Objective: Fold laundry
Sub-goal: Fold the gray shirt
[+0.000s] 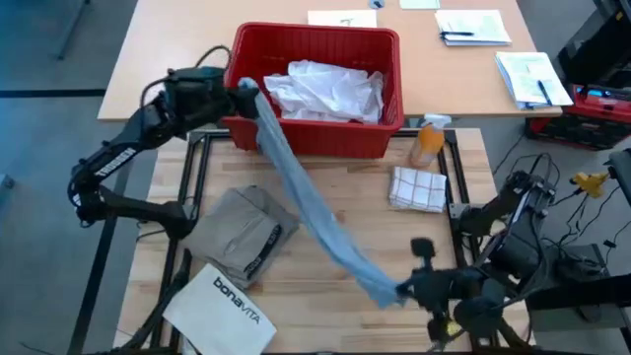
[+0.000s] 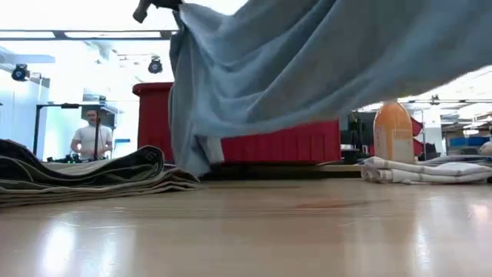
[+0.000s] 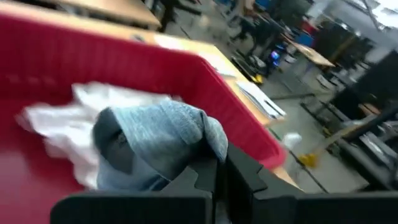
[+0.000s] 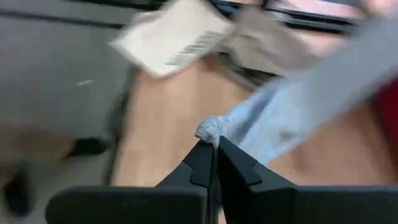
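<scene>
- Left gripper (image 1: 246, 92) at the near-left corner of the red bin (image 1: 389, 44), fingers pinched tight on one end of the grey T-shirt (image 1: 306, 192); in the left wrist view the cloth (image 3: 155, 140) bunches over the closed fingertips (image 3: 208, 177).
- Just below and to the right of that gripper, a folded khaki-tan piece (image 1: 242, 232) flat on the wooden table (image 1: 325, 281); in the low view, a flat layered stack (image 2: 92, 177).
- Further toward the near edge from the left gripper, a stiff white bag (image 1: 222, 311) printed "bonavita", lying flat.
- Grey T-shirt stretched as a long diagonal band from left gripper to right gripper, lifted clear of the table; in the low view, hanging as a draped sheet (image 2: 307, 69) above the tabletop.
- Beyond the left gripper, inside the bin, a crumpled white shirt (image 1: 325, 89).
- Above the right gripper, near the bin's right corner, an orange spray bottle (image 1: 427, 143) upright, with a folded checked cloth (image 1: 417, 187) just beside it.
- Right gripper (image 1: 409, 289) near the table's front edge, fingers closed on the other end of the grey T-shirt; in the right wrist view a small wad (image 4: 211, 129) sits clamped at the tips.
</scene>
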Controlling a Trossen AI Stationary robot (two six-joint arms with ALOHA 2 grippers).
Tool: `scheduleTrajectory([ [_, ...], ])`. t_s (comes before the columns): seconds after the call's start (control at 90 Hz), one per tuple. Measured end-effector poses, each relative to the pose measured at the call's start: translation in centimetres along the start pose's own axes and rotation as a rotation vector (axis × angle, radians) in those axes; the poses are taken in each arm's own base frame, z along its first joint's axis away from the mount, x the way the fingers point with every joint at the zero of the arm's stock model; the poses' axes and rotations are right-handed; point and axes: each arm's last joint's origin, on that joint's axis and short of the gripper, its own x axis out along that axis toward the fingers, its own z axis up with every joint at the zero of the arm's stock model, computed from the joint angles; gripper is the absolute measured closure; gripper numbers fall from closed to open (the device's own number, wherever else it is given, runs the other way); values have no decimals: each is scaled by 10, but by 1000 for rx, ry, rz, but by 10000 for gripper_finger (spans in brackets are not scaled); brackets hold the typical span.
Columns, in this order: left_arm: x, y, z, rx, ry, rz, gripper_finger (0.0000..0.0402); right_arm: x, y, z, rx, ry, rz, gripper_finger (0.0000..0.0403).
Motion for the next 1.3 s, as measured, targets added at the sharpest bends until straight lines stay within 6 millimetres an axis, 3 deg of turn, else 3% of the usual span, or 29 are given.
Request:
scheduleTrajectory([
  [0.167,-4,4,4,15,-77,119,401,-2,-14,-11,112,31,-179,403],
  [0.322,-3,2,7,-4,-131,130,401,4,-14,-3,86,-9,-160,403],
  [0.456,14,-10,2,-2,5,-137,401,11,-11,17,-18,-94,-64,403],
  [0.633,42,-25,-17,8,333,-563,401,20,-9,44,-166,-170,315,403],
  [0.711,48,-31,-24,26,454,-758,401,20,-11,46,-188,-162,381,403],
  [0.767,49,-32,-25,21,485,-803,401,20,-15,42,-198,-119,344,403],
  [0.911,47,-28,-18,32,341,-636,401,6,-38,28,-118,-32,66,403],
  [1.056,27,-15,1,-13,58,-271,401,-11,-59,19,30,-60,-159,403],
  [1.156,11,-10,11,-12,-87,-127,401,-16,-59,22,51,-92,-105,403],
  [1.3,2,-9,14,-1,-111,-140,401,-16,-42,33,-121,-110,228,403],
])
